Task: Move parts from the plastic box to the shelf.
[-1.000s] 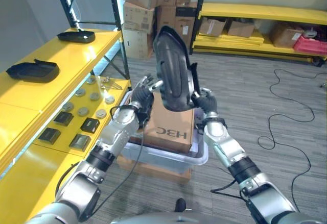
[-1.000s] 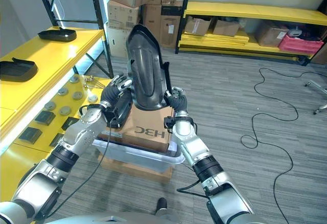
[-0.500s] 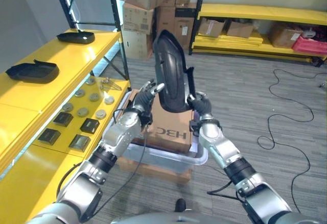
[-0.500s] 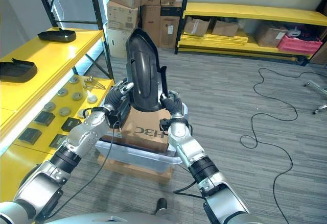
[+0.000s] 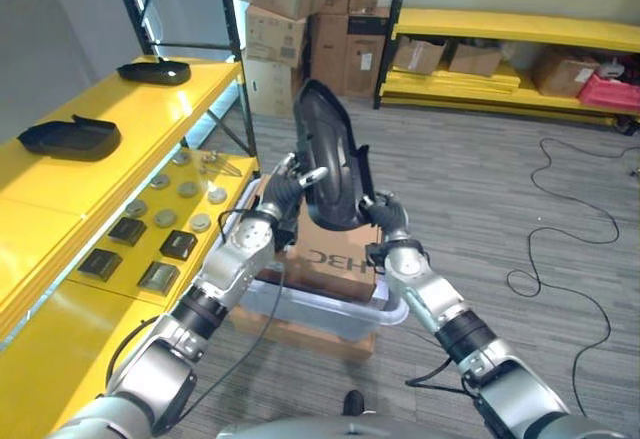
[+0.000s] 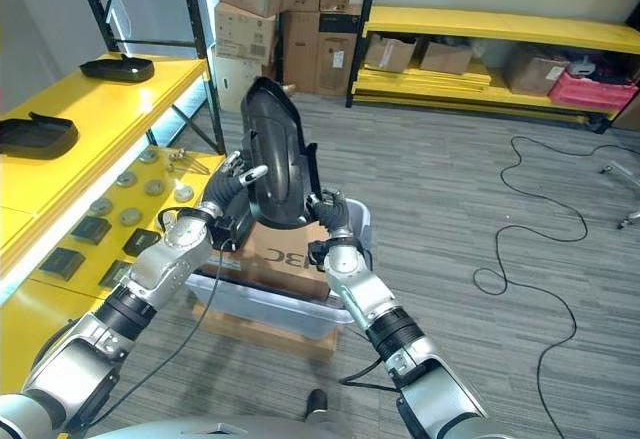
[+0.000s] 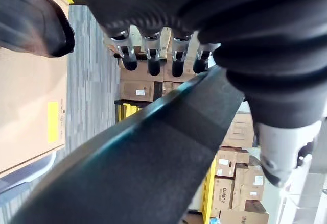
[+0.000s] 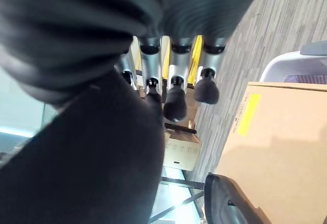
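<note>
— Both hands are on the part, right? What are the fingers doing?

— Yes. The left hand (image 5: 285, 184) is against the left side of the large black part (image 5: 330, 157), with its fingers (image 7: 149, 50) straight along the curved black surface and fully spread, pressing rather than wrapping. The right hand (image 5: 388, 221) is at the part's lower right edge; in its wrist view the fingers (image 8: 173, 94) reach past the black edge, closed on it. I would call that hand clamped, not relaxed.

— And where is the part itself?

— Held up between the two hands, standing on end and tilted slightly, above the plastic box (image 6: 352, 221). A brown cardboard carton (image 5: 335, 254) sits in that box, directly below the part.

— How about the shelf?

— The yellow shelf (image 5: 60, 174) lies to the robot's left, well apart from the held part. Two other black parts rest on its upper level: one nearer (image 5: 70, 136), one farther back (image 5: 153, 72). Small round discs (image 5: 185, 188) and dark square pieces (image 5: 125, 231) lie on the lower level.
</note>
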Robot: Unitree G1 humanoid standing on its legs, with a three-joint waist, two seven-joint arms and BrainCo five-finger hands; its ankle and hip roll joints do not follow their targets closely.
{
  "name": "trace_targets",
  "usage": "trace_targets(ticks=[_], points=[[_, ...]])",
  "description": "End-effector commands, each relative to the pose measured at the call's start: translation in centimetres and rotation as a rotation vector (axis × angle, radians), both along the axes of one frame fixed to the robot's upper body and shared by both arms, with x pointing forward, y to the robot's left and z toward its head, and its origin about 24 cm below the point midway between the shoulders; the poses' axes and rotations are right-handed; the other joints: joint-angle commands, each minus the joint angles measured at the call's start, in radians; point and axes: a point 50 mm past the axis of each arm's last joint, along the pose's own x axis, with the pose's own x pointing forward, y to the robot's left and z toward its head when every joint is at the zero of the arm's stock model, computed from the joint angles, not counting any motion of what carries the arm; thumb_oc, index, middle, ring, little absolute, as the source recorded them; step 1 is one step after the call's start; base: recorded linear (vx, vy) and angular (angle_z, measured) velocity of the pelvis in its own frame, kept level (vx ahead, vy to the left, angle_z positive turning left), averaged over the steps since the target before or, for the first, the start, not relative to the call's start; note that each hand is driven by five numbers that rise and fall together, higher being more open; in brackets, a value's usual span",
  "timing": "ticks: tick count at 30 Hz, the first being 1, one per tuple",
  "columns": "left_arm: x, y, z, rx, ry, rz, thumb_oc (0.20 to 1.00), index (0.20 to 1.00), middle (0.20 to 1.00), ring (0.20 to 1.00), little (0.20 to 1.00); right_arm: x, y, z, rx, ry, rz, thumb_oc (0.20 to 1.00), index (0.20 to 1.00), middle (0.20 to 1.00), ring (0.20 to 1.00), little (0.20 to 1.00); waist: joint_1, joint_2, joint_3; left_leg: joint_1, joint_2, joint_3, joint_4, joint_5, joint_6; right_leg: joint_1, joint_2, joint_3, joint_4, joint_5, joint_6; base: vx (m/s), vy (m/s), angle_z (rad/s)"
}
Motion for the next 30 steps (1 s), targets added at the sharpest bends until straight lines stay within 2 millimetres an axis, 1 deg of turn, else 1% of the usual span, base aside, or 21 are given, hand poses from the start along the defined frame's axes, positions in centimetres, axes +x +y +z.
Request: trace_targets(ticks=[1, 3, 6, 9, 11, 13, 17, 18, 19, 21, 24, 26, 30], points=[[0.4, -2.7, 3.0, -0.025, -0.088, -0.13, 1.0, 1.0, 1.0, 1.0, 1.0, 2.3, 2.0, 5.5, 0.016, -0.228, 0.042, 0.2, 0.2, 0.2, 0.2, 0.2, 0.024, 0.006, -0.039, -0.042, 0.05, 0.007, -0.005, 0.007, -0.024, 0.086, -0.043, 0.003, 0.014, -0.116, 0.102, 0.0, 0.0, 0.0], [0.3, -3.1, 2.6, 0.008, -0.062, -0.146, 1.0, 1.0, 1.0, 1.0, 1.0, 2.5, 2.0, 5.7, 0.004, -0.239, 0.04, 0.2, 0.2, 0.2, 0.2, 0.2, 0.025, 0.006, -0.039, -0.042, 0.05, 0.006, -0.005, 0.006, -0.023, 0.085, -0.044, 0.002, 0.014, -0.116, 0.103, 0.0, 0.0, 0.0], [0.2, -3.6, 0.7, 0.112, 0.008, -0.17, 1.0, 1.0, 1.0, 1.0, 1.0, 2.7, 1.8, 5.9, -0.029, -0.248, 0.03, 0.2, 0.2, 0.2, 0.2, 0.2, 0.024, 0.005, -0.042, -0.039, 0.05, 0.009, -0.008, 0.006, -0.021, 0.086, -0.043, 0.003, 0.013, -0.115, 0.104, 0.0, 0.0, 0.0], [0.4, -3.5, -0.1, 0.218, -0.009, -0.169, 1.0, 1.0, 1.0, 1.0, 1.0, 2.8, 1.6, 5.8, -0.065, -0.248, 0.02, 0.2, 0.2, 0.2, 0.2, 0.2, 0.022, 0.004, -0.047, -0.037, 0.05, 0.013, -0.011, 0.007, -0.02, 0.086, -0.042, 0.007, 0.01, -0.115, 0.105, 0.0, 0.0, 0.0], [0.6, -3.3, -0.4, 0.314, -0.046, -0.162, 1.0, 1.0, 1.0, 1.0, 1.0, 2.9, 1.5, 5.7, -0.096, -0.247, 0.009, 0.2, 0.2, 0.2, 0.2, 0.2, 0.02, 0.003, -0.049, -0.037, 0.051, 0.015, -0.011, 0.006, -0.019, 0.086, -0.041, 0.01, 0.009, -0.116, 0.106, 0.0, 0.0, 0.0], [0.7, -3.1, -0.6, 0.372, -0.066, -0.16, 1.0, 1.0, 1.0, 1.0, 1.0, 2.9, 1.4, 5.6, -0.124, -0.237, 0.006, 0.2, 0.2, 0.2, 0.2, 0.2, 0.015, 0.002, -0.05, -0.037, 0.051, 0.018, -0.011, 0.005, -0.019, 0.083, -0.039, 0.015, 0.012, -0.117, 0.106, 0.0, 0.0, 0.0], [0.7, -3.3, -0.5, 0.376, -0.077, -0.18, 1.0, 1.0, 1.0, 1.0, 1.0, 2.8, 1.5, 5.4, -0.154, -0.238, 0.019, 0.2, 0.2, 0.2, 0.2, 0.2, 0.011, 0.004, -0.052, -0.038, 0.053, 0.022, -0.01, 0.005, -0.019, 0.08, -0.039, 0.02, 0.012, -0.118, 0.106, 0.0, 0.001, -0.03], [0.7, -3.3, -0.4, 0.372, -0.081, -0.18, 0.683, 0.683, 0.683, 0.683, 0.683, 2.8, 1.6, 5.4, -0.156, -0.239, 0.022, 0.2, 0.2, 0.2, 0.2, 0.2, 0.011, 0.004, -0.052, -0.038, 0.053, 0.022, -0.01, 0.005, -0.019, 0.08, -0.038, 0.021, 0.011, -0.117, 0.106, 0.01, 0.0, -0.03], [0.8, -3.3, -0.2, 0.349, -0.102, -0.169, 0.2, 0.2, 0.2, 0.2, 0.2, 2.7, 1.7, 5.5, -0.163, -0.244, 0.028, 0.2, 0.2, 0.2, 0.2, 0.2, 0.009, 0.004, -0.052, -0.037, 0.052, 0.022, -0.012, 0.005, -0.019, 0.08, -0.038, 0.022, 0.01, -0.116, 0.107, 0.0, 0.0, 0.0], [0.8, -3.2, 0.2, 0.34, -0.129, -0.158, 0.2, 0.2, 0.2, 0.2, 0.2, 2.7, 1.7, 5.6, -0.165, -0.247, 0.032, 0.2, 0.2, 0.2, 0.2, 0.2, 0.009, 0.004, -0.052, -0.037, 0.053, 0.022, -0.012, 0.005, -0.02, 0.081, -0.038, 0.022, 0.01, -0.117, 0.107, 0.0, 0.0, 0.0], [0.8, -2.9, 1.2, 0.29, -0.163, -0.141, 0.2, 0.2, 0.2, 0.2, 0.2, 2.6, 1.9, 5.8, -0.174, -0.251, 0.036, 0.2, 0.2, 0.2, 0.2, 0.2, 0.013, 0.003, -0.051, -0.037, 0.053, 0.019, -0.013, 0.005, -0.022, 0.081, -0.038, 0.02, 0.01, -0.117, 0.107, 0.0, 0.0, 0.0], [0.6, -3.0, 1.6, 0.253, -0.169, -0.141, 0.2, 0.2, 0.2, 0.2, 0.2, 2.6, 1.9, 5.8, -0.177, -0.252, 0.031, 0.2, 0.2, 0.2, 0.2, 0.2, 0.017, 0.003, -0.049, -0.039, 0.052, 0.016, -0.011, 0.005, -0.022, 0.081, -0.038, 0.018, 0.011, -0.117, 0.106, 0.0, 0.0, 0.0], [0.3, -3.3, 1.8, 0.2, -0.164, -0.141, 0.2, 0.2, 0.2, 0.2, 0.2, 2.7, 2.3, 5.8, -0.167, -0.25, 0.031, 0.2, 0.2, 0.2, 0.2, 0.2, 0.021, 0.002, -0.049, -0.037, 0.051, 0.013, -0.013, 0.005, -0.02, 0.083, -0.039, 0.017, 0.012, -0.118, 0.105, 0.0, 0.0, 0.0]])
